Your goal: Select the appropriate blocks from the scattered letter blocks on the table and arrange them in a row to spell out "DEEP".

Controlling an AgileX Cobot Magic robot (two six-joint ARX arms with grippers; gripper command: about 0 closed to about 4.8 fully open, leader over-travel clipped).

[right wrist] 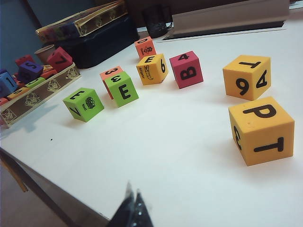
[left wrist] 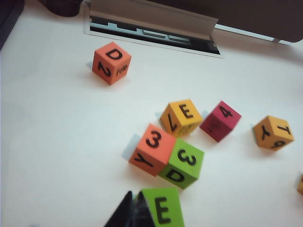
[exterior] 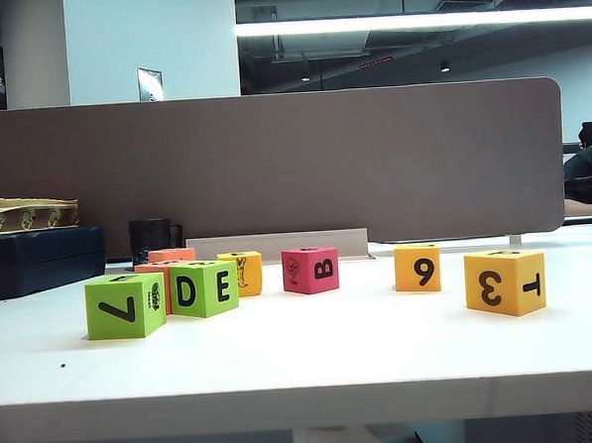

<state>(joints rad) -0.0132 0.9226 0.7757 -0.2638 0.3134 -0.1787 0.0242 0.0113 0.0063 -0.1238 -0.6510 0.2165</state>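
Note:
Scattered letter blocks lie on the white table (exterior: pixel 303 350). The salmon-orange block (left wrist: pixel 111 62) shows D on top and 2 on a side. Near the front, the green 7 block (exterior: pixel 125 305) has E on top (left wrist: pixel 162 208). Behind it are the yellow-orange alligator block (right wrist: pixel 151 68), with E on top, and at the right the yellow-orange 3/T block (exterior: pixel 505 281), with P on top (right wrist: pixel 261 130). My left gripper (left wrist: pixel 135 210) is shut and empty well above the blocks. Low over the front edge, my right gripper (right wrist: pixel 132 208) is shut and empty. Only the left one shows in the exterior view, at its upper left edge.
Other blocks: green D/E (exterior: pixel 202 288), salmon 3/Y (left wrist: pixel 153 149), pink B (exterior: pixel 310 269), yellow 9 (exterior: pixel 418 268). A tray of spare blocks (right wrist: pixel 38 90) and a dark box (exterior: pixel 40 260) stand at the left, a black cup (exterior: pixel 150 236) and brown partition (exterior: pixel 273 163) behind.

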